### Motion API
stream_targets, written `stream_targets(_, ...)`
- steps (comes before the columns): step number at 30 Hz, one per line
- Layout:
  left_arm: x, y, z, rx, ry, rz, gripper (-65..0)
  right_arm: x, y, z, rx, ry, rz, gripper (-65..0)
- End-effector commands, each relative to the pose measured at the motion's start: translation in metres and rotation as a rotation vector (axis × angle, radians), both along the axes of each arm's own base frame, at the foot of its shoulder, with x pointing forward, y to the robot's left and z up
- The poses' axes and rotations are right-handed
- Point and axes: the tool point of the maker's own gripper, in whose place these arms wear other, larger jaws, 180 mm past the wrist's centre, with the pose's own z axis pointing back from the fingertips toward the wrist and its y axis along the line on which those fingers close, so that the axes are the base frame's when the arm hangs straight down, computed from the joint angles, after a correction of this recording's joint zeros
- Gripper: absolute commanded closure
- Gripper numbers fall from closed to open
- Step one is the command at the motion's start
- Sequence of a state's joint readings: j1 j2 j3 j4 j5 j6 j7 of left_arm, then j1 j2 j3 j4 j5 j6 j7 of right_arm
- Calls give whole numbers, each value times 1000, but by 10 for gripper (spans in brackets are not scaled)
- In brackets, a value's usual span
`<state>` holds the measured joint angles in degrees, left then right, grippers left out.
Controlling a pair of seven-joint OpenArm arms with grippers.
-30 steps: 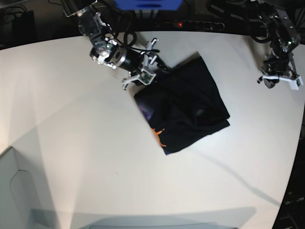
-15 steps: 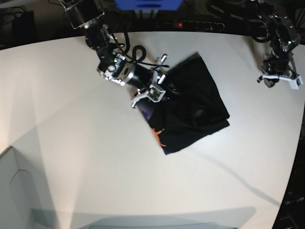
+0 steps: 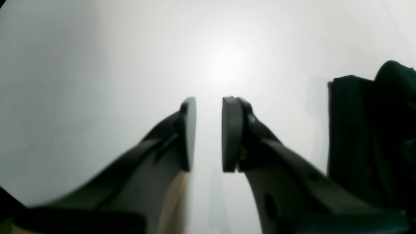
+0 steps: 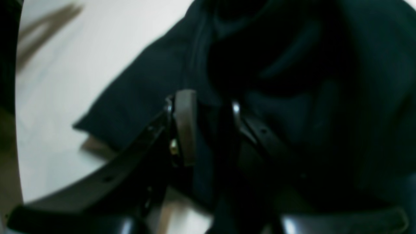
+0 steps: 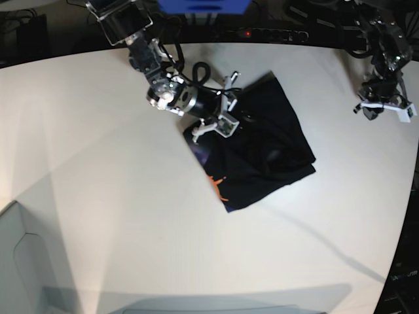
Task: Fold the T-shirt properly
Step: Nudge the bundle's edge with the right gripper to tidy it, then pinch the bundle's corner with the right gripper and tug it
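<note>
A wide white table (image 5: pixel 98 196) fills the view, with dark equipment and cables along its far edge. Near the middle, slightly toward the far side, lies the T-shirt (image 5: pixel 262 157), black and already folded into a rough, rumpled rectangle. An orange mark (image 5: pixel 218 183) and a purplish patch show at its near-left edge.

The right gripper (image 5: pixel 229 108) reaches in from the far left and sits over the shirt's upper-left part. In its wrist view the 2 fingers (image 4: pixel 185 126) stand a little apart with black cloth between and around them; whether they have actually pinched it cannot be told. The left gripper (image 3: pixel 208 133) rests at the table's far right edge, well apart from the shirt, its fingers parted with only bare table between them.

Judging from this, the step is tidying or taking hold of a fold edge. It would go best by catching the whole layered edge rather than 1 layer, then moving it low and slowly so the stack stays flat.

No readable writing or brand is visible anywhere.
</note>
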<state>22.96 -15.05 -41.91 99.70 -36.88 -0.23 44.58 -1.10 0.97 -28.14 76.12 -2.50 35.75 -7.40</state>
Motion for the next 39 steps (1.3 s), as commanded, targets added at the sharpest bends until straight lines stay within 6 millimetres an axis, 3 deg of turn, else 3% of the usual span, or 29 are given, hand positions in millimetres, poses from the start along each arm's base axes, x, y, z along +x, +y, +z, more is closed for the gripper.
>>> stream_targets(1,7,5,13,31,-38,-7,-139,6,5,12,46,-21,-2,-127)
stream_targets(4,7,5,13,31,-38,-7,-139,6,5,10,44,-15,-3,-127)
stream_targets(11,7,4,13,31,-39,-8,-139,11,-7,89,132,-218,-31,-127)
stream_targets(15,7,4,13,31,-39,-8,-139,12,-28,109,146,-267,-91,-127)
stream_targets(17,7,4,14,32,-40,-9,-139,8,-41,107,130,-266,-113,-127)
stream_targets(20,8,4,14,30,-41,-9,-139,-7,-59,88,77,-227,-117,-127)
stream_targets(24,8,1,12,21,-46,-5,-139,-35,-65,64,45,-144,-109,-131)
stream_targets(28,9,1,12,18,-49,-2,-139,-51,-63,56,50,-94,-110,-225)
stream_targets(33,9,0,12,16,-48,-4,-139,-43,-55,41,54,-56,-123,-352)
stream_targets(39,7,-3,9,6,-47,0,-139,-27,-56,19,25,-24,-123,-377)
